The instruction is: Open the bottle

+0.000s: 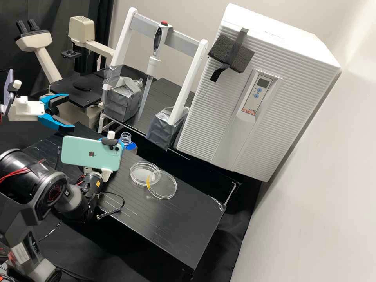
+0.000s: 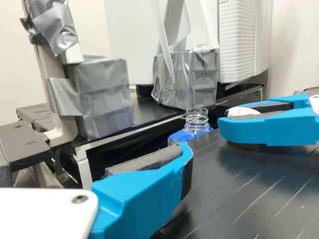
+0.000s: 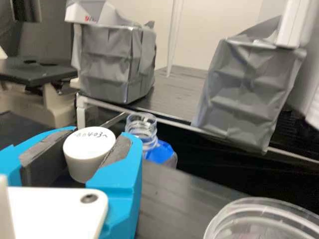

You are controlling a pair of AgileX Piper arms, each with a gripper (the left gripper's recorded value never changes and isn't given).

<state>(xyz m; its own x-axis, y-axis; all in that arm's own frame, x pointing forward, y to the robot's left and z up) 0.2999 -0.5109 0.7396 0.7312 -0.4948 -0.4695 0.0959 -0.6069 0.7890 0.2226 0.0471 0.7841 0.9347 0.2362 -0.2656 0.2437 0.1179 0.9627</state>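
Observation:
A small clear bottle (image 1: 126,138) with blue liquid stands uncapped near the bench's back edge; its open neck is plain in the right wrist view, bottle (image 3: 143,130), and the left wrist view, bottle (image 2: 197,121). My right gripper (image 1: 112,140) is just left of it, shut on a white cap (image 3: 88,152), which sits level with the bottle's neck. The white knob above the mint phone (image 1: 91,152) on the arm is part of the phone's clamp. My left gripper (image 1: 70,112) hangs open farther left, above the bench, with nothing between its fingers (image 2: 149,184).
Two clear petri dishes (image 1: 153,179) lie overlapping at mid-bench. Behind the bottle a raised shelf carries grey taped blocks (image 1: 121,98), a white stand with a pipette (image 1: 154,51), and a large white machine (image 1: 254,90). A microscope (image 1: 58,58) is at back left.

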